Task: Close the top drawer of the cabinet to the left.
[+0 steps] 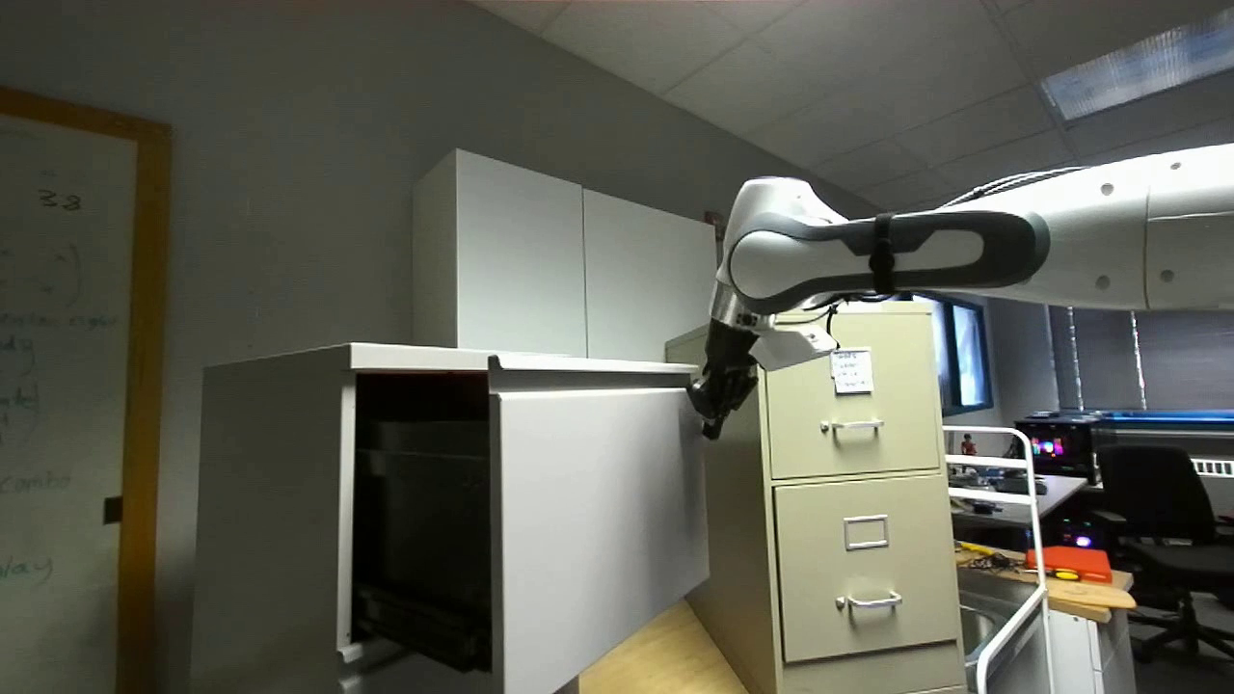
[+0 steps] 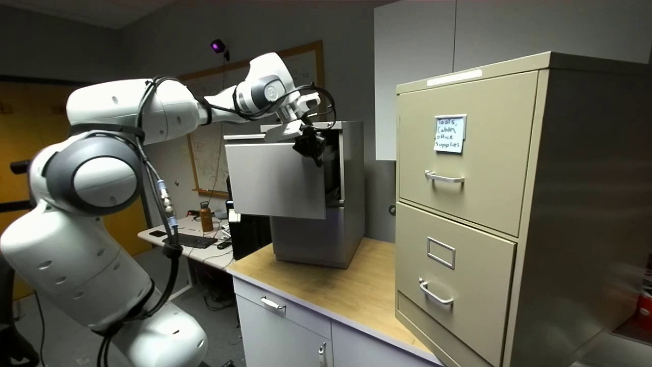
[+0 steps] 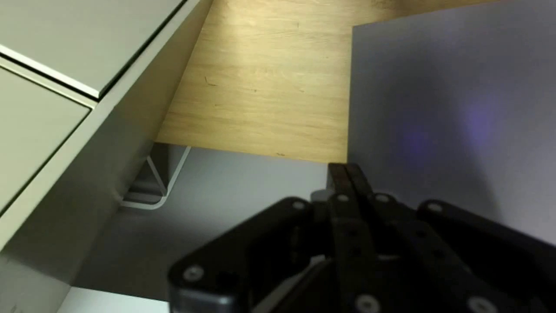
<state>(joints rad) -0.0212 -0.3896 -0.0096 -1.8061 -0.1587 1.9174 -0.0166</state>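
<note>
Top drawer (image 1: pixel 598 511) partly out of cabinet (image 1: pixel 265 520), gripper (image 3: pixel 346 168) at the drawer's front, fingers together, contact unclear.

Office-like lab, robot arm (image 2: pixel 109 181), whiteboard (image 1: pixel 63 386); filing cabinet (image 2: pixel 509 204) marked "office supplies", keyboard (image 2: pixel 196 241) on desk (image 2: pixel 178 227).

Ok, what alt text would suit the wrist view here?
The black tool, closed, points up from the bottom, its tips at the left edge of the top drawer, a flat grey panel at right; contact is unclear. A beige filing cabinet is at left, a wooden countertop between.
</note>
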